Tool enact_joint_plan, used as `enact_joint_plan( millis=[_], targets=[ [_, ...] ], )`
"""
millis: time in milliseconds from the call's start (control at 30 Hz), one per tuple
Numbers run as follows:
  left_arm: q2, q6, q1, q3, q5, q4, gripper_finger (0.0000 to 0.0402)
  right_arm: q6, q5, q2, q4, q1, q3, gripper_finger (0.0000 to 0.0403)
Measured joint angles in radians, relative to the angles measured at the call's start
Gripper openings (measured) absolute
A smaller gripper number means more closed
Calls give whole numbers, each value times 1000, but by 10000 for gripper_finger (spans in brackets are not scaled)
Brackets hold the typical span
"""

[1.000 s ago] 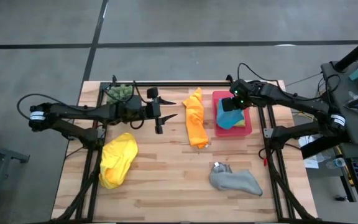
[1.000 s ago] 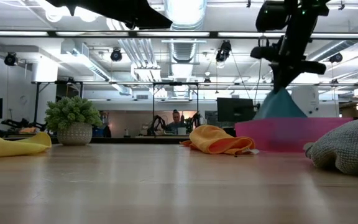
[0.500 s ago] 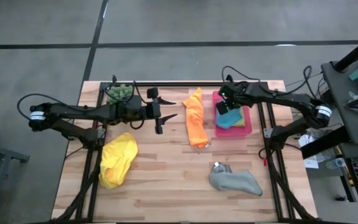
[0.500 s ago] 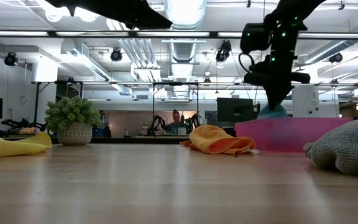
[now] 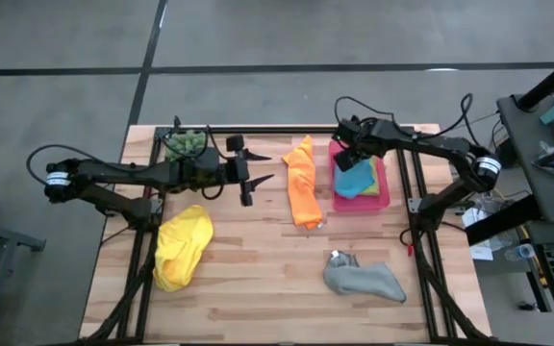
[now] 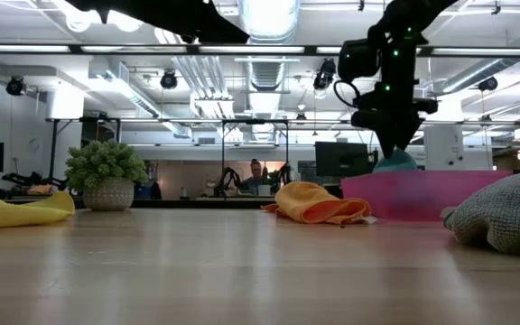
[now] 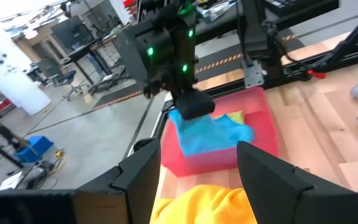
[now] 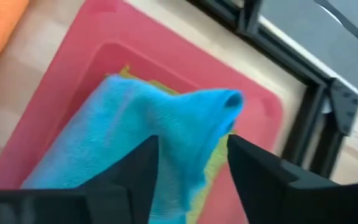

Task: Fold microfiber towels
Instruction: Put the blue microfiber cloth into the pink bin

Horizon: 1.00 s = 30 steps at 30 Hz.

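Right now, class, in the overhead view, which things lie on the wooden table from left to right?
Crumpled yellow microfiber towel → spiky green ball-shaped plant → long orange microfiber towel → bunched grey microfiber towel. The flat pink tray and the blue towel in it overlap the grey towel's span, so they are left out.

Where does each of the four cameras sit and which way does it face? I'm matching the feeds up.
High view: overhead, straight down on the table; both arms show.
Low view: at tabletop height, facing the room; the right gripper hangs over the pink tray.
Left wrist view: on the left arm, facing the tray past its own fingers.
Right wrist view: on the right arm, looking down at the blue towel past its own fingers.
All four share the tray; the blue towel shows in all.
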<state>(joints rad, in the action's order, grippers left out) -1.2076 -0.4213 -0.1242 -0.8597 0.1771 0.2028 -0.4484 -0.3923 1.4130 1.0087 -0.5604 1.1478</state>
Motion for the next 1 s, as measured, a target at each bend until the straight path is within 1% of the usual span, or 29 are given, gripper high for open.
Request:
enact_joint_plan(
  millis=[100, 200, 233, 333, 367, 433, 667, 733, 900, 1000],
  targets=[
    [0, 0, 0, 1, 25, -2, 196, 32, 1, -3, 68, -7, 38, 214],
    [0, -2, 0, 4, 38, -12, 196, 68, 21, -16, 132, -5, 64, 228],
    [0, -3, 0, 5, 38, -20, 196, 85, 51, -25, 146, -5, 66, 232],
    [0, -7, -3, 7, 38, -33, 196, 169, 190, -59, 159, -8, 57, 240],
    [0, -10, -6, 8, 37, -34, 196, 190, 222, -70, 159, -9, 48, 241],
    [0, -14, -15, 8, 38, -34, 196, 218, 254, -87, 159, -8, 28, 242],
    [1, -64, -71, 11, 38, -34, 196, 225, 259, -110, 155, -20, -78, 242],
    [2, -65, -87, 11, 38, -33, 196, 224, 259, -110, 127, -31, -117, 242],
    [5, -78, -111, 13, 38, -33, 196, 244, 236, -109, -48, -58, -214, 244],
    [5, -90, -113, 13, 38, -33, 196, 284, 235, -101, -135, -81, -245, 244]
  ],
)
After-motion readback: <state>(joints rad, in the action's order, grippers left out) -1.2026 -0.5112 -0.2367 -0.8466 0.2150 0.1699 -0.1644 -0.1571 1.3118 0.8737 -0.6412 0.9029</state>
